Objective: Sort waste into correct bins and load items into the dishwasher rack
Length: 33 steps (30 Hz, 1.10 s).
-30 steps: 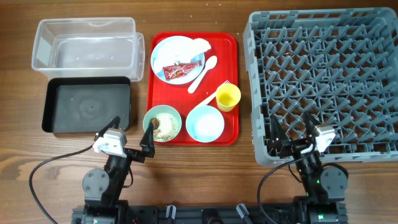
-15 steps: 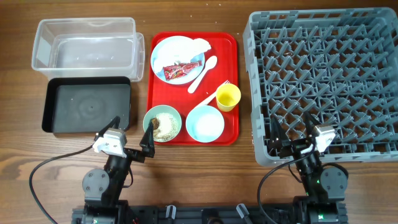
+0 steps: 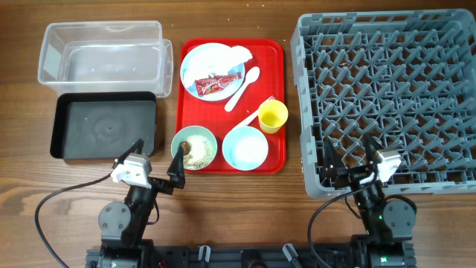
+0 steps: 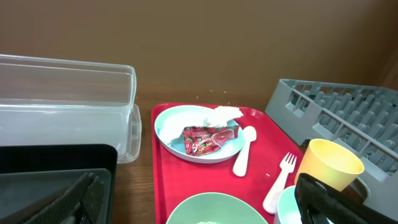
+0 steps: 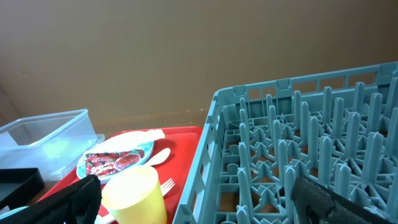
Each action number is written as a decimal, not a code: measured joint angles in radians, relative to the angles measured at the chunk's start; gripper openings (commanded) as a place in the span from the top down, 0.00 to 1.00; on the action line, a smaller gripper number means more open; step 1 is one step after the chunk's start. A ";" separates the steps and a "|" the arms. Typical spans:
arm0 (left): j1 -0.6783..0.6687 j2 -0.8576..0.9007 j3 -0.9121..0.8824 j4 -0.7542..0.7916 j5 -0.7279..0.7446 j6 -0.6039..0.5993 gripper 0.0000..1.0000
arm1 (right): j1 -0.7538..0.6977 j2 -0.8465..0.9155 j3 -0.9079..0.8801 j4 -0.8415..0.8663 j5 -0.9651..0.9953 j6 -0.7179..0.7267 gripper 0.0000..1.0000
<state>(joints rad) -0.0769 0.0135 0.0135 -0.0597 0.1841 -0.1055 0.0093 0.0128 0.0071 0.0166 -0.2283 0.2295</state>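
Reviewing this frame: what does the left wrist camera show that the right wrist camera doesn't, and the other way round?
Only the left wrist view: the pale green bowl, its rim at the bottom edge.
Only the right wrist view: the dishwasher rack close up, its peg lattice filling the right half; the left wrist view catches just a corner of it.
Both: the light blue plate with the red wrapper on it, the white spoon, the fork, the yellow cup, the red tray and the clear tub.
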 measured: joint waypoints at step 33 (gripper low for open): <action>0.000 0.000 0.000 0.008 0.023 0.000 0.00 | 0.000 0.001 0.000 0.055 -0.026 0.000 0.00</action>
<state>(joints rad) -0.0769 0.0135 0.0132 -0.0517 0.2070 -0.1055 0.0093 0.0135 0.0067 0.0715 -0.2543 0.2295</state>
